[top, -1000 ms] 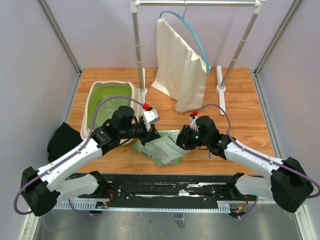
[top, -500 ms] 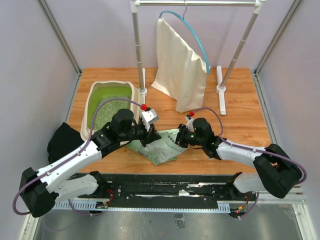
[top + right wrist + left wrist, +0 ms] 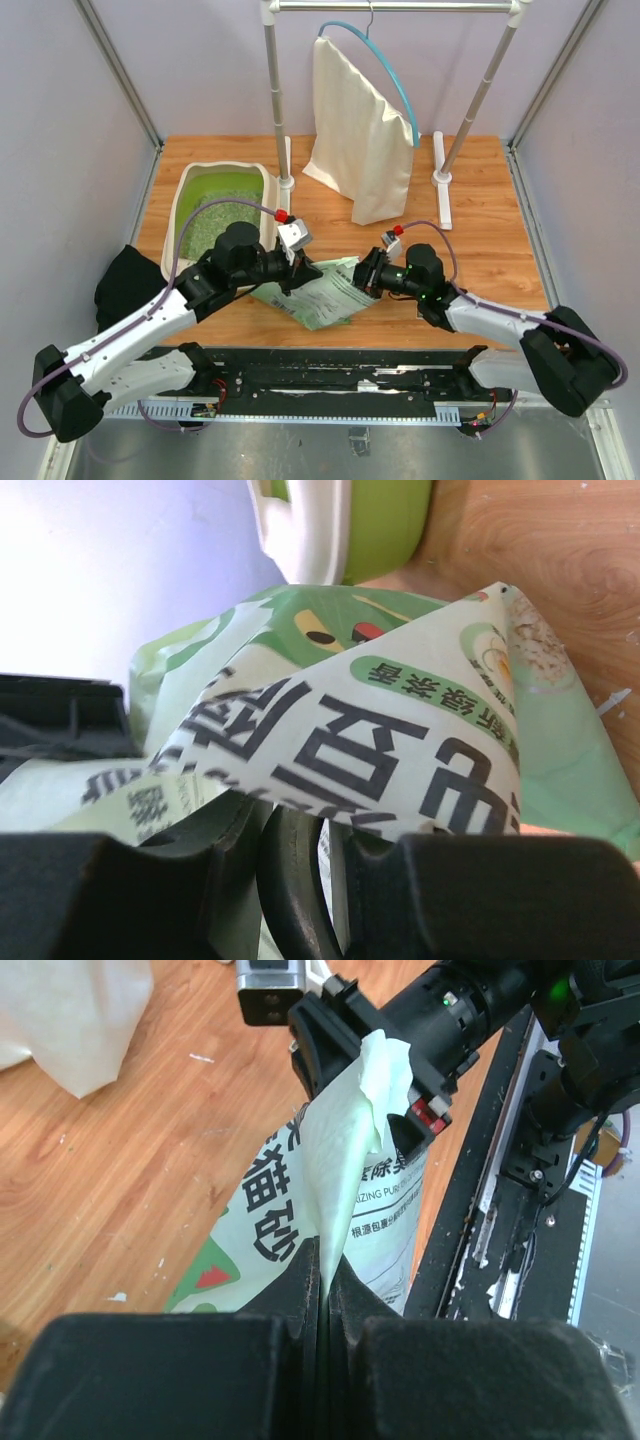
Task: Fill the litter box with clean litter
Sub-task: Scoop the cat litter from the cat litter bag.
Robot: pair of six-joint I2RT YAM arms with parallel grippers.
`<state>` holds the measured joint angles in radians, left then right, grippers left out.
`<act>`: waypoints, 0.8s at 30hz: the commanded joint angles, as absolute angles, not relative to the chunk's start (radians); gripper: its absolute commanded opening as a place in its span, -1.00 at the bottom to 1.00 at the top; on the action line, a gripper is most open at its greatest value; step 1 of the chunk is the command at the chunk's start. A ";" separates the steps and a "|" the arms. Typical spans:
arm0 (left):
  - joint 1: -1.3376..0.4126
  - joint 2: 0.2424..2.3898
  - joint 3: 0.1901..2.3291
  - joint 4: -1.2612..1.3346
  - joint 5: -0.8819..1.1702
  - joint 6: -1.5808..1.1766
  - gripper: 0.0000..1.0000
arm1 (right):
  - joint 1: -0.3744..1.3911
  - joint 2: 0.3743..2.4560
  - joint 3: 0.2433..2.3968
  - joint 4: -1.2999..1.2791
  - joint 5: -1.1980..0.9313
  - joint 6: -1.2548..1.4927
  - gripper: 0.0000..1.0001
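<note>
Top view: carrying the green bag (image 3: 322, 295) slightly leftward against a second ago, toward the litter box (image 3: 172, 225), and swinging the right forearm lower, closer to the near rail. Holding the bag slung between left end effector (image 3: 298, 270) and right end effector (image 3: 368, 274), low over the bench (image 3: 480, 210), just beside the box's near right corner and not yet over it. Showing clean litter (image 3: 215, 222) already lying in the tray's green interior.

Left wrist view: pinching a thin fold of the bag (image 3: 335, 1190) with the left end effector (image 3: 322, 1272) closed tight on it. Facing the right end effector (image 3: 372, 1055), clamped on the crumpled upper corner.

Right wrist view: gripping printed film (image 3: 400, 750) between the right fingers (image 3: 290, 855), with the litter box (image 3: 345, 525) just beyond. Catching stray granules (image 3: 535, 640) near the bag's edge.

Risking, by judgement, more spill onto the bench if tipping before reaching over the tray. Also risking the thin film slipping or tearing from two clamps pulling against each other. Not telling from here which end is open.
</note>
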<state>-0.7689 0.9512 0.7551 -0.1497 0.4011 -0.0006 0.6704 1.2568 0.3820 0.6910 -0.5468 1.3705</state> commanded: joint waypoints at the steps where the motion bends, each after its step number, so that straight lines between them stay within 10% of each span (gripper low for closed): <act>1: -0.775 0.887 0.751 -0.024 0.355 0.025 -0.99 | 0.597 1.091 0.369 0.759 -0.569 1.421 -0.99; 24: -0.775 0.850 0.759 -0.116 0.212 0.122 -0.99 | 0.211 0.546 0.444 -0.028 -0.694 1.267 -0.99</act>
